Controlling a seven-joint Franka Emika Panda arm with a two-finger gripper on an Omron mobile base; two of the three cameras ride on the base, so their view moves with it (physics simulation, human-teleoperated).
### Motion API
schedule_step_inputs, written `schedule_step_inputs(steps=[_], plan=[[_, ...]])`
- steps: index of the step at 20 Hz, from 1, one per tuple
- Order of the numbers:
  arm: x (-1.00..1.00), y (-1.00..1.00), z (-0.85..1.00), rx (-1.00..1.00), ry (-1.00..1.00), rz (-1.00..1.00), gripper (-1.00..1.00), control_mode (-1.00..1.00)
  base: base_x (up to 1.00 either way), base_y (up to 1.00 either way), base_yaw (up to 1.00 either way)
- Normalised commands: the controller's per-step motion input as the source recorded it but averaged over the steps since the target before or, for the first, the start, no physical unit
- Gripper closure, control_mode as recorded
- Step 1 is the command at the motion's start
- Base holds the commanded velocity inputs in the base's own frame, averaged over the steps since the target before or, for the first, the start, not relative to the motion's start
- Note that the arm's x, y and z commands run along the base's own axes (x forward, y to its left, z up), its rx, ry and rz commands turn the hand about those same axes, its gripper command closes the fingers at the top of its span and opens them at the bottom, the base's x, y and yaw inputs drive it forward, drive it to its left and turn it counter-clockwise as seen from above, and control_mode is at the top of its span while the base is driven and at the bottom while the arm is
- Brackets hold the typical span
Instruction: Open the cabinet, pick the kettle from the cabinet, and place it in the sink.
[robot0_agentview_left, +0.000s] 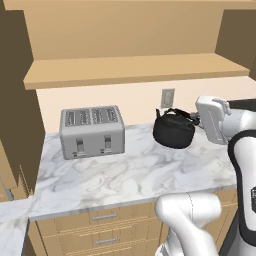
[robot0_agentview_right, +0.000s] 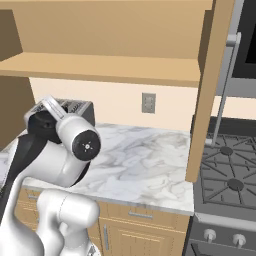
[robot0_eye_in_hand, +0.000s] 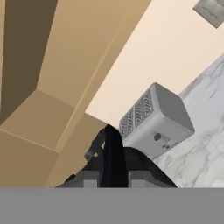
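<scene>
The black kettle hangs low over the marble counter, right of its middle. My gripper reaches in from the right and is shut on the kettle's arched handle. In the hand view the handle runs up between the fingertips, with the kettle below them. The cabinet stands open above, and its shelf is bare. One open door with a long silver handle juts out at the right. The sink is out of view.
A silver four-slot toaster stands on the counter's left, against the wall. A wall outlet sits behind the kettle. A stove adjoins the counter on the right. Drawers run below the counter's front edge.
</scene>
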Motion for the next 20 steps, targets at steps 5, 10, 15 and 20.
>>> schedule_step_inputs(steps=[5, 10, 15, 20], plan=[[0.19, 0.1, -0.19, 0.0, -0.07, 0.0, 1.0, -1.0, 0.0, 0.0, 0.0], [0.2, 0.11, -0.16, -0.01, -0.08, 0.0, 1.0, -1.0, 0.0, 0.0, 0.0], [0.16, 0.11, -0.13, -0.05, -0.06, 0.0, 1.0, -1.0, 0.0, 0.0, 0.0], [0.12, 0.1, -0.11, -0.05, 0.0, 0.0, 1.0, -1.0, 0.0, 0.0, 0.0]])
